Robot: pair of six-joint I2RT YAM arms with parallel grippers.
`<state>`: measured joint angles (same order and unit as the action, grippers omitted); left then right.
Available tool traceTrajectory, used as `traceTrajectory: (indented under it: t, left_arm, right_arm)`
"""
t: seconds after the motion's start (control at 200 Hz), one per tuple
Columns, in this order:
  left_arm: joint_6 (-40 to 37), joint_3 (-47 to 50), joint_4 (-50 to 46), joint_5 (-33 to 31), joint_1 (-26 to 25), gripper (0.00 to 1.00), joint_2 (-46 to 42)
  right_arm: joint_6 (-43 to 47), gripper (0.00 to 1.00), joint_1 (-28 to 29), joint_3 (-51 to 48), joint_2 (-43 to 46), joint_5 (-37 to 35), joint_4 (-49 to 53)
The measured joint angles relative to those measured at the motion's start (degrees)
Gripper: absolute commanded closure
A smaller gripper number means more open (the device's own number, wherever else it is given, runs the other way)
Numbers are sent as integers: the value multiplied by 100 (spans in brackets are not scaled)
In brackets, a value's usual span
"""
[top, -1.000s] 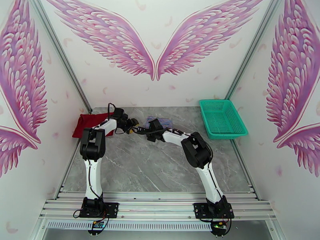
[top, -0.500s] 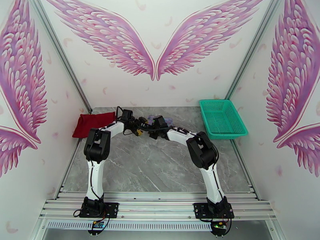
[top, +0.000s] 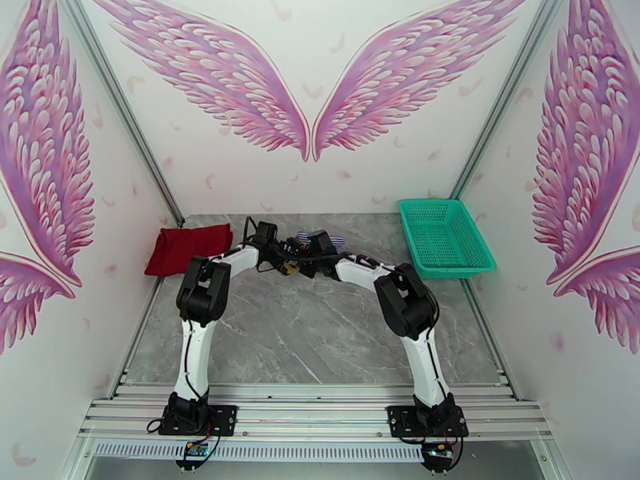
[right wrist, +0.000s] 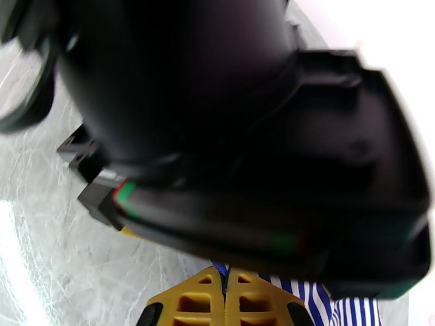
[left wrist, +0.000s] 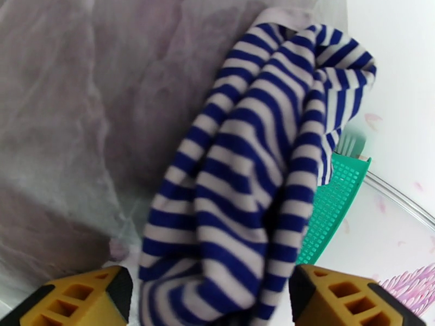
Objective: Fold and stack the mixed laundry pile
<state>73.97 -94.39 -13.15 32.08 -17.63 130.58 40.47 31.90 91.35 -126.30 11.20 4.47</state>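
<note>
Grey marble table [top: 320, 338], pink-wing walls [top: 304, 90] on three sides. Both arms reach in to far centre and meet there, wrists nearly overlapping from above.

Obstructions: teal basket [top: 444, 236] sits far right against the rail, well clear of the work spot. It also shows right behind the cloth in the left wrist view. A blurred black housing [right wrist: 217, 131], apparently the other arm's, blocks most of the right wrist view.

Striped shirt [left wrist: 255, 175] lies bunched at far centre, largely hidden under the wrists from above. In the left wrist view its long axis runs from top right down to bottom centre, ending between the fingers.

Left gripper [left wrist: 212, 300]: released, yellow fingers spread wide, straddling the lower end of the bunch. Right gripper [right wrist: 225, 294]: clenched, with striped cloth coming out right at the fingertip seam, so it looks pinched.

Red T-shirt [top: 188, 248] lies flat-ish at the far-left corner, against the wall, long side running left-right, well apart from both grippers.

Room: the near half of the table is bare. The far strip is crowded by T-shirt, arms and basket.
</note>
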Motion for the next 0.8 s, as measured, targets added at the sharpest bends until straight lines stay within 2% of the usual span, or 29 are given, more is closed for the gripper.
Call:
traceTrajectory:
  t: [0.115,0.355,0.445,0.51,0.565,0.595,0.645,0.8]
  left_arm:
    - [20,-166,-87,-28,2,21,72]
    - [136,-817,-20,-42,0,37,535]
    - [199,-949,-50,-24,4,49,702]
    - [243,-1027,-37,-44,17,64,758]
    - [227,-1071,-4,-52,15,78,813]
    - [243,-1078,2,-63,11,87,839]
    - [223,-1078,24,-101,11,100,870]
    - [-162,-1123,7,-350,7,100,879]
  right_arm:
    - [-4,100,-4,0,42,57,-4]
    - [-17,100,-15,-74,83,151,-44]
    - [-20,100,-15,-114,111,155,-48]
    - [-20,100,-15,-118,122,170,-68]
    - [-39,82,-26,-118,127,170,-92]
    - [-79,68,-26,-125,129,168,-98]
    - [-146,58,-31,-177,160,168,-136]
    - [-509,41,-59,-745,597,164,-251]
